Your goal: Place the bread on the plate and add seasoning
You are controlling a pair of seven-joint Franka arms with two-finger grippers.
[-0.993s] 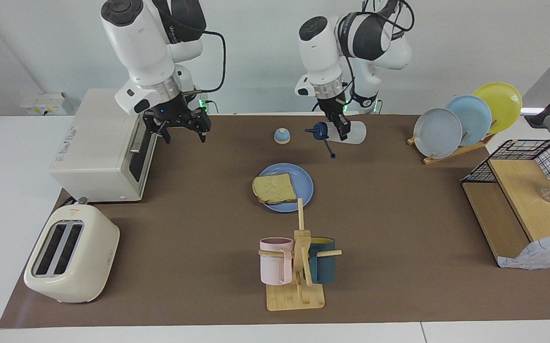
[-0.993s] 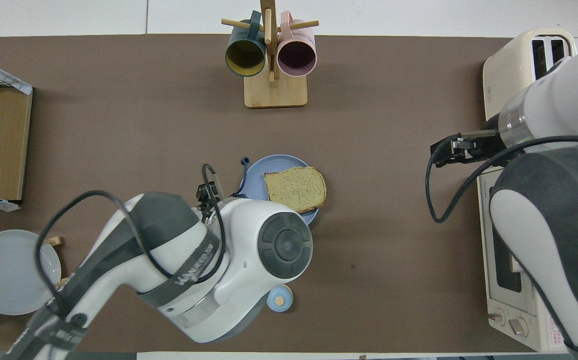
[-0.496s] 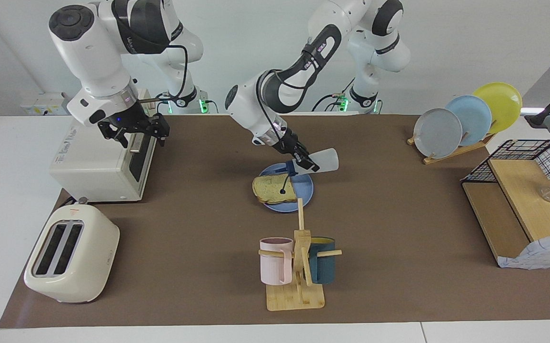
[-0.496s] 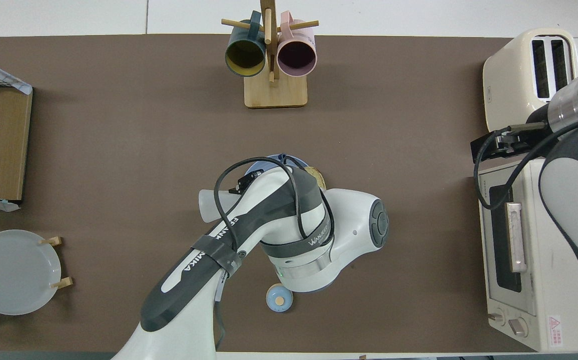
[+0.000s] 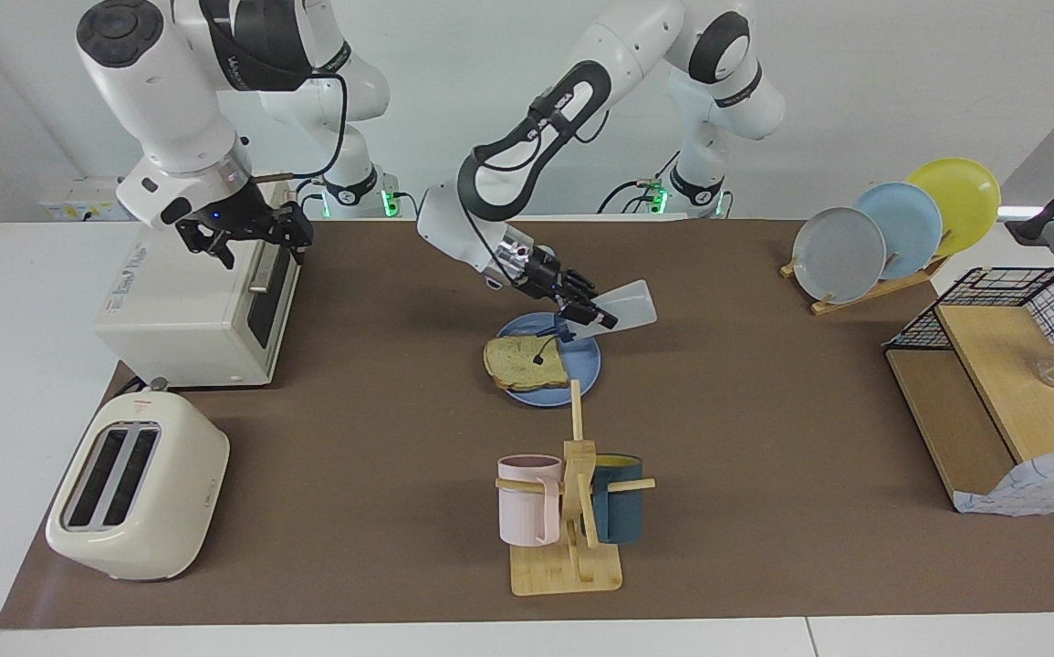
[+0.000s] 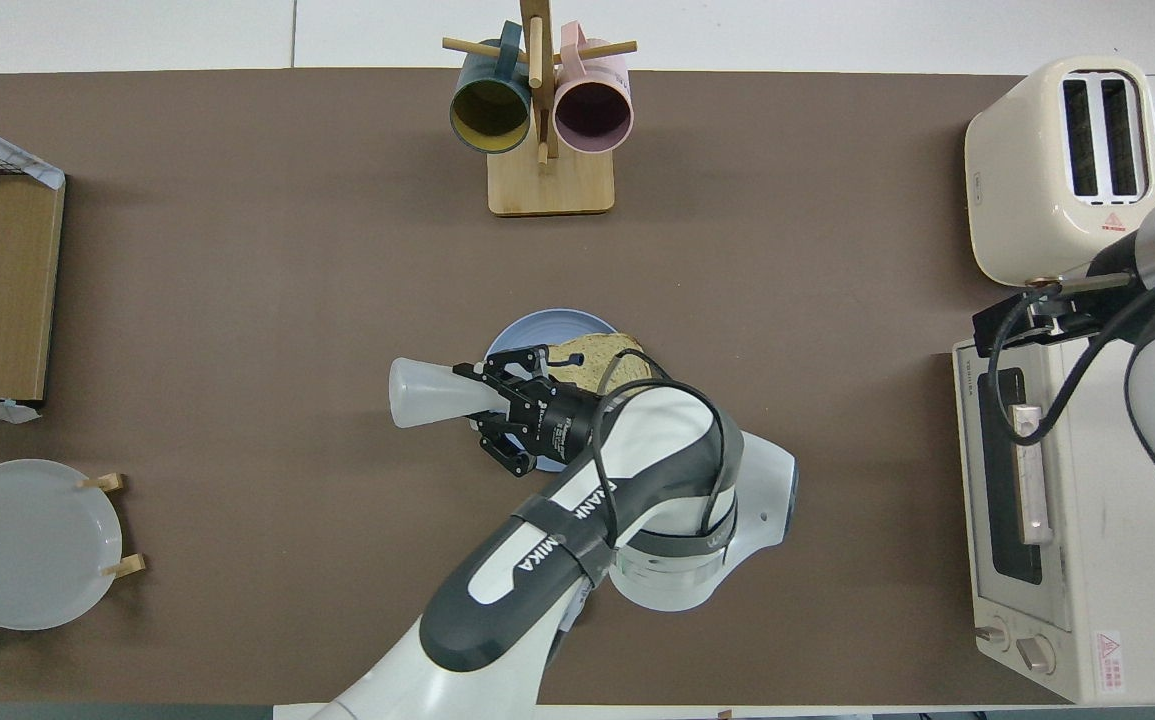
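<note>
1. One slice of bread (image 5: 527, 361) sits on the blue plate (image 5: 585, 365) mid-tabletop, hanging a bit over the rim toward my right arm's end.
2. My left pincer (image 5: 594, 313) is clamped tight on the seasoning bottle (image 5: 622, 307), tipped nearly sideways over the plate, cap end toward the bread.
3. My right pincer (image 5: 248, 239) just waits over the toaster oven (image 5: 189, 301), fingers spread wide, holding nothing.

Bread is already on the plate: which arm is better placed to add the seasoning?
Left. The left gripper holds the seasoning tipped over the bread on the plate. The right gripper waits, open and empty, over the oven.
</note>
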